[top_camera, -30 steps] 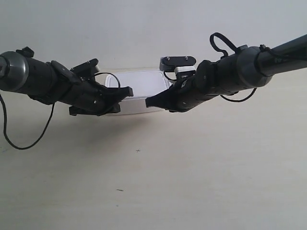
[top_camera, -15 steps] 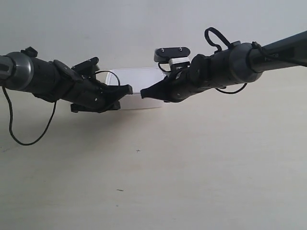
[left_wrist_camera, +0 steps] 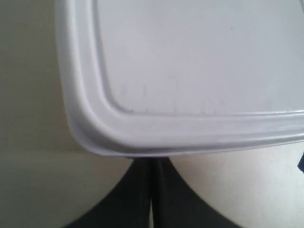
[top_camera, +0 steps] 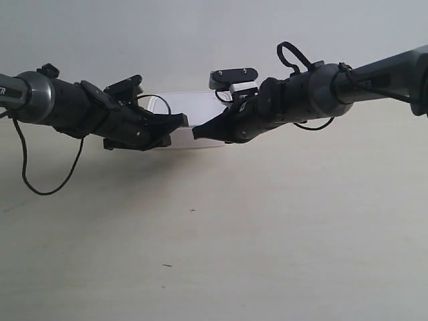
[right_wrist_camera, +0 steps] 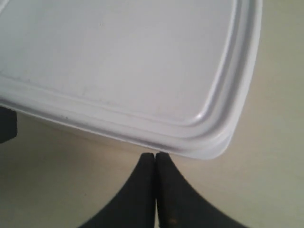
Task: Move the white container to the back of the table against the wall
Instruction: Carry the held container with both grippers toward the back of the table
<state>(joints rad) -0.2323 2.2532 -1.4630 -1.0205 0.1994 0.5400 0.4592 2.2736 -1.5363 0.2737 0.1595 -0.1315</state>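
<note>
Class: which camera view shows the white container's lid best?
The right wrist view: the lid of the white container fills it, rim and corner sharp. The left wrist view shows another corner, softer. In the exterior view it is mostly hidden.

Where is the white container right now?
In the exterior view the white container sits at the far middle of the table, close to the wall, with the shut left gripper and right gripper at its near side.

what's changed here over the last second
The white container slid back across the table toward the wall, and the arm at the exterior view's right swung inward after it. Unchanged: the left gripper and right gripper stay shut, tips at the container's near edge; nothing grasped or released.
</note>
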